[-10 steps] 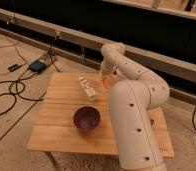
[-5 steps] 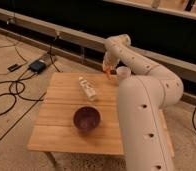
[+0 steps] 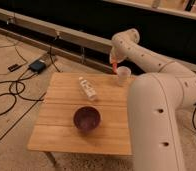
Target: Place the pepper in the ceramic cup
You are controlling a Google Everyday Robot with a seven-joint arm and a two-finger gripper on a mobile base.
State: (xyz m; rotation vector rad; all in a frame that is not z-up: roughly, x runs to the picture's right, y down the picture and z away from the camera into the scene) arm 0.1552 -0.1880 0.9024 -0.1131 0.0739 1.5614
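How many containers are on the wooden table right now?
3: dark purple bowl near the front, clear plastic bottle lying mid-table, pale ceramic cup at the far edge, close to the gripper holding the orange-red pepper. The arm may hide others.

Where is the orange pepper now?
The pepper is pinched in the gripper, at the far edge of the table, just above and left of the ceramic cup.
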